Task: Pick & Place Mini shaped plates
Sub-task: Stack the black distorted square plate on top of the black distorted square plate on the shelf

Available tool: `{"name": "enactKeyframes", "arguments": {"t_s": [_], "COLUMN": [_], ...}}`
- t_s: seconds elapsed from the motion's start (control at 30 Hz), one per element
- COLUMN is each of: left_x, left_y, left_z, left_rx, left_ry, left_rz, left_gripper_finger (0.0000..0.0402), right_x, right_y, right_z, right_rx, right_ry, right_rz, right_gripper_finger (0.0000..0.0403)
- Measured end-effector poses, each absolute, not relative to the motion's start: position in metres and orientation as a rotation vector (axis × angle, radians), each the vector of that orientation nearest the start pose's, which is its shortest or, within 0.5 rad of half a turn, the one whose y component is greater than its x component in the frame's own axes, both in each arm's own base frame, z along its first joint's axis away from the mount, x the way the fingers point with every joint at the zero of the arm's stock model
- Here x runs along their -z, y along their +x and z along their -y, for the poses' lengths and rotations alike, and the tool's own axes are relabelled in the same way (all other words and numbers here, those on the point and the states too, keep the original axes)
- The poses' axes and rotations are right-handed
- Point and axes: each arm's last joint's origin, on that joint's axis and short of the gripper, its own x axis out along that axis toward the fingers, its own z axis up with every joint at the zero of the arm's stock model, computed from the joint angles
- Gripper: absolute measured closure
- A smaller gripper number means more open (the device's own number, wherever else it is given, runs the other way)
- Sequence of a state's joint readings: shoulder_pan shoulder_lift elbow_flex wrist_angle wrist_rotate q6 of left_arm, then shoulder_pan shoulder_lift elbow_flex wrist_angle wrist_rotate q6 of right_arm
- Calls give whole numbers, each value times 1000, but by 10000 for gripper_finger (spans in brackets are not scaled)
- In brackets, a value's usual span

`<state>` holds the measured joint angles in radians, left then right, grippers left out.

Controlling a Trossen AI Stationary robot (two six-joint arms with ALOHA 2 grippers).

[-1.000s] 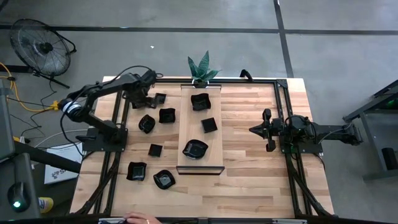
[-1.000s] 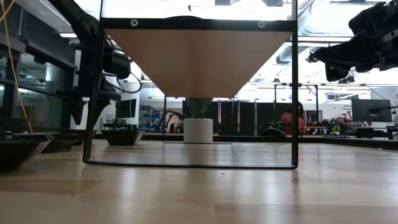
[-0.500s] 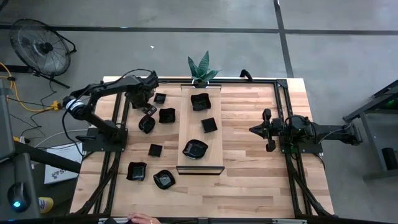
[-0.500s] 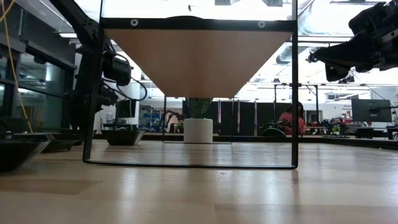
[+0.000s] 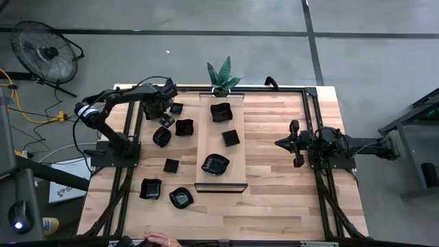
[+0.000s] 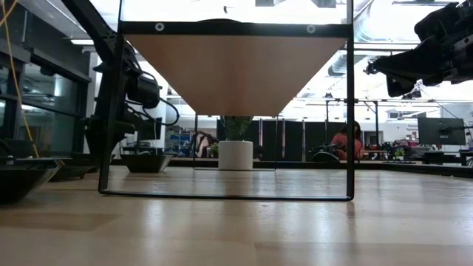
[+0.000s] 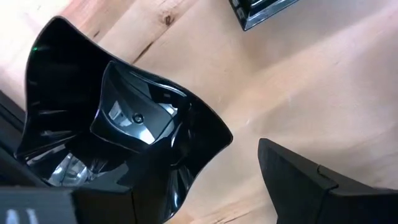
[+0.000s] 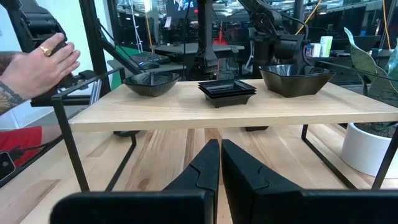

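My left gripper (image 5: 164, 114) (image 7: 194, 182) is open near the table's far left, low over a glossy black wavy-rimmed mini plate (image 5: 165, 121) (image 7: 124, 118). One finger (image 7: 93, 208) stands on the plate's dish side, and the other finger (image 7: 311, 186) stands beyond its rim. Other black mini plates lie on the table (image 5: 184, 127) (image 5: 162, 136) (image 5: 171, 165), and three sit on the raised pale board (image 5: 221, 111) (image 5: 230, 137) (image 5: 215, 165). My right gripper (image 5: 296, 144) (image 8: 220, 163) is shut and waits in the air to the right of the board. My left gripper straddles one wavy lobe of the plate's rim (image 7: 205, 134), coming down from above. A strip of bare wood shows between the rim and the outer finger. The plate hides the other finger's tip. I cannot tell whether that finger touches the plate.
The raised board (image 5: 221, 184) stands on a black frame at mid table, with a potted plant (image 5: 223, 75) at its far end. More plates lie near left (image 5: 150, 189) (image 5: 181, 197) and far left (image 5: 176, 108). A person's hand (image 8: 37, 62) (image 5: 154, 241) shows at the near edge.
My left gripper has come a little lower, ending over the wavy plate. My right arm has kept still.
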<state>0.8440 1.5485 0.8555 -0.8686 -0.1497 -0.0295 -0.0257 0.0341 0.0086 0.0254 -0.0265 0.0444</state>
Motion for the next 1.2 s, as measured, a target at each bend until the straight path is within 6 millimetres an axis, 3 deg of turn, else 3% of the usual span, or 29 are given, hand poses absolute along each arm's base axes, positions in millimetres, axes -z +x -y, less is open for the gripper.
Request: {"name": "enactKeyframes", "arguments": {"t_s": [0.67,1.2], "left_x": [-168,-168], "left_y": [151,151], "left_z": [-180,-180], "left_rx": [-665,-631], "left_ry": [-365,-338], "left_rz": [-1632,-1641], "left_gripper_finger": [170,266], "right_x": [-166,-166], "right_y": [99,99], "right_z": [2,2], "right_rx": [-1,-1], "right_ry": [44,44], "right_rz": [0,0], "right_gripper_finger": [391,391]}}
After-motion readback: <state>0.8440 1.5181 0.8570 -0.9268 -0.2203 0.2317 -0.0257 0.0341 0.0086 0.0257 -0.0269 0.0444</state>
